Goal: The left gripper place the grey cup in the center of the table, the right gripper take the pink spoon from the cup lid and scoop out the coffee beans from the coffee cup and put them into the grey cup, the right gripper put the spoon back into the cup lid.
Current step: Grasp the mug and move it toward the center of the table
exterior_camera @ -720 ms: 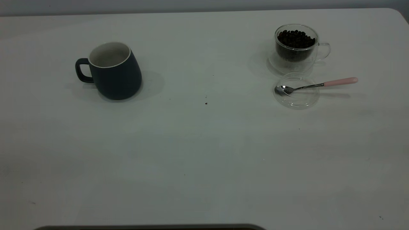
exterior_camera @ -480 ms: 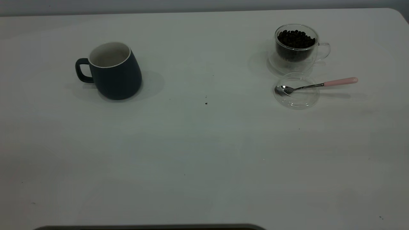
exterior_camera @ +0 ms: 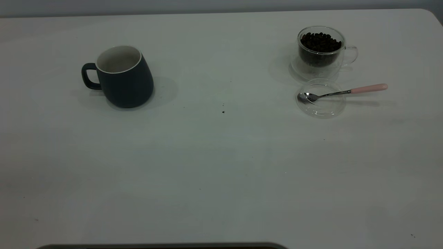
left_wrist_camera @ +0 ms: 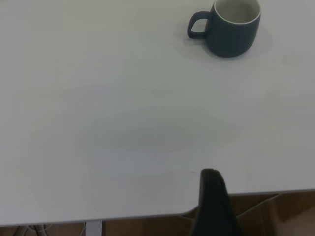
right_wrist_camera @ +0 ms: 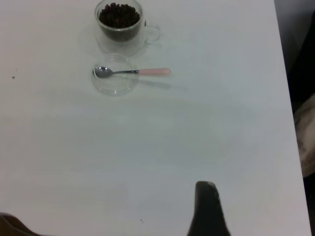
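Note:
The grey cup (exterior_camera: 123,77) stands upright on the left part of the table (exterior_camera: 221,166), handle pointing left, inside empty; it also shows far off in the left wrist view (left_wrist_camera: 235,27). The coffee cup (exterior_camera: 321,52) with coffee beans (exterior_camera: 320,41) stands at the back right. Just in front of it lies the cup lid (exterior_camera: 322,100), with the pink spoon (exterior_camera: 346,91) resting in it, bowl on the lid and handle sticking out to the right. Only a dark part of my left gripper (left_wrist_camera: 211,201) shows, at the table's near edge. My right gripper (right_wrist_camera: 206,209) likewise hangs far from the spoon (right_wrist_camera: 135,72).
Neither arm appears in the exterior view. A few tiny dark specks (exterior_camera: 223,111) dot the table's middle. The table's right edge (right_wrist_camera: 288,98) runs close to the right gripper, with dark floor beyond it.

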Robot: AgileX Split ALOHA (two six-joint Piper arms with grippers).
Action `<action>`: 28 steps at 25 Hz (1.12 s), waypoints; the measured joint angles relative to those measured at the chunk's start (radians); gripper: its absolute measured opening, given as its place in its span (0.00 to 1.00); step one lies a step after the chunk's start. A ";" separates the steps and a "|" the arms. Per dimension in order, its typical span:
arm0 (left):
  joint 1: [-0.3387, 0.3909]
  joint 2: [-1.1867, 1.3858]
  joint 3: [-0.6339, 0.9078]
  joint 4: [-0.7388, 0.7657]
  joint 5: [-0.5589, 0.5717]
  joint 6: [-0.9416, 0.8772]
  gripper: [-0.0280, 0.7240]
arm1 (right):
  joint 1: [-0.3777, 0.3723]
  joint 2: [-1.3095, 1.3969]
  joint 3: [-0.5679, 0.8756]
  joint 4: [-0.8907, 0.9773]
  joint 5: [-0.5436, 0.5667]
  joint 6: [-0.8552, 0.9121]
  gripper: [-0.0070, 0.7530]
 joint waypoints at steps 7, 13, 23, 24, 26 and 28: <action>0.000 0.000 0.000 0.000 0.000 -0.002 0.79 | 0.000 0.000 0.000 0.000 0.000 0.000 0.76; 0.000 0.000 0.000 0.000 0.000 -0.002 0.79 | 0.000 0.000 0.000 0.000 0.001 0.000 0.76; 0.000 0.030 0.000 -0.001 0.000 -0.002 0.79 | 0.000 0.000 0.000 0.000 0.001 0.000 0.76; 0.000 0.058 -0.002 -0.001 -0.003 -0.002 0.79 | 0.000 0.000 0.000 0.000 0.001 0.000 0.76; 0.000 0.153 -0.015 0.000 -0.037 -0.001 0.79 | 0.000 0.000 0.000 0.000 0.001 0.000 0.76; 0.000 0.275 -0.036 0.000 -0.115 0.000 0.79 | 0.000 0.000 0.000 0.000 0.001 0.000 0.76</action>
